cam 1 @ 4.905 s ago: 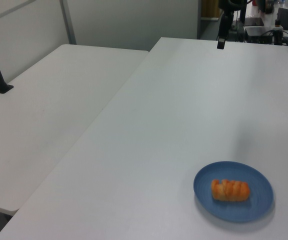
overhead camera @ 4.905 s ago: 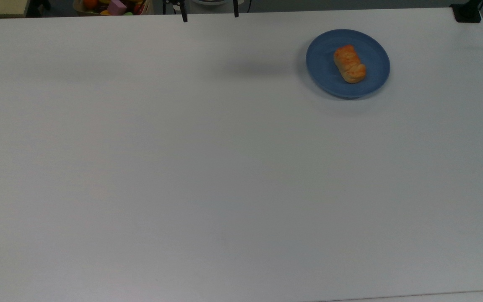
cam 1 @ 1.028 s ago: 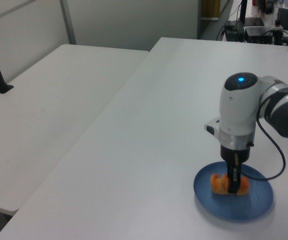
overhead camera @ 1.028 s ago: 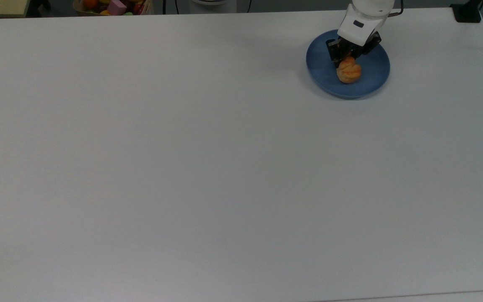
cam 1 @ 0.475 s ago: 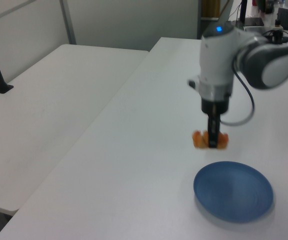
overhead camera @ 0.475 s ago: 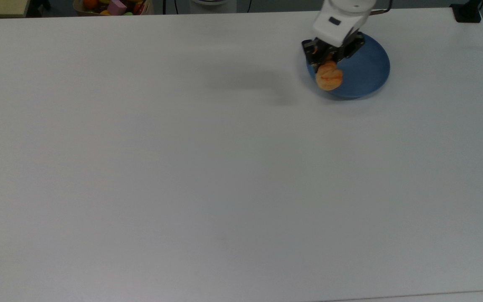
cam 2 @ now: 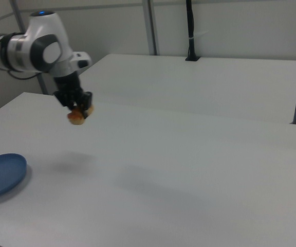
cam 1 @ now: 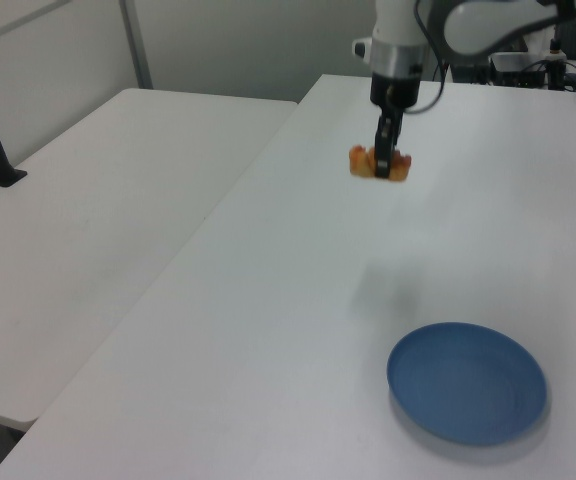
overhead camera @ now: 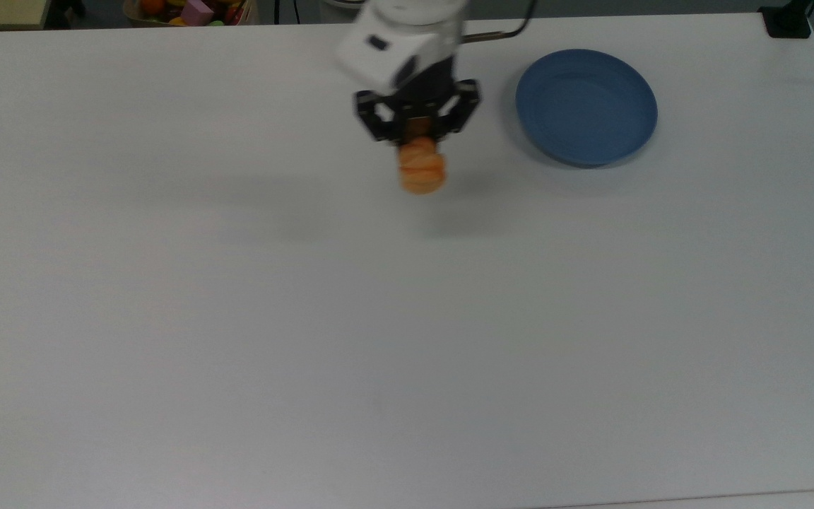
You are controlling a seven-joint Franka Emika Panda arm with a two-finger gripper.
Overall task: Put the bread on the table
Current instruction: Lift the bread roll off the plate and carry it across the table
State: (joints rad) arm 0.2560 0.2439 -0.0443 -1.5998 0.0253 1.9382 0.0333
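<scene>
The bread (overhead camera: 421, 166) is seen clamped between the part-open fingers of the gripper (overhead camera: 417, 134) and carried clear above the table (overhead camera: 407, 339), its shadow lying on the white top well below it in the left view. In the top view the roll is held to the left of the blue plate (overhead camera: 586, 106), well apart from it, and the plate is seen bare. In the left view the roll (cam 1: 378, 163) is gripped across its middle, with both ends sticking out either side of the fingers, while in the right view it (cam 2: 76, 117) hangs beneath the arm's wrist. The step in hand is judged to be the carry and set-down. It would be done well if the roll were lowered straight down over open tabletop, kept apart from the plate's rim, and released only once its underside is resting on the surface, so that it is not dropped or sent rolling. A gentle opening would be favoured, since the soft, glazed pastry may be dented or may cling to a finger; a straight upward withdrawal would keep it from being dragged. No brand, label or legible writing is made out on the arm, the plate or the table.
</scene>
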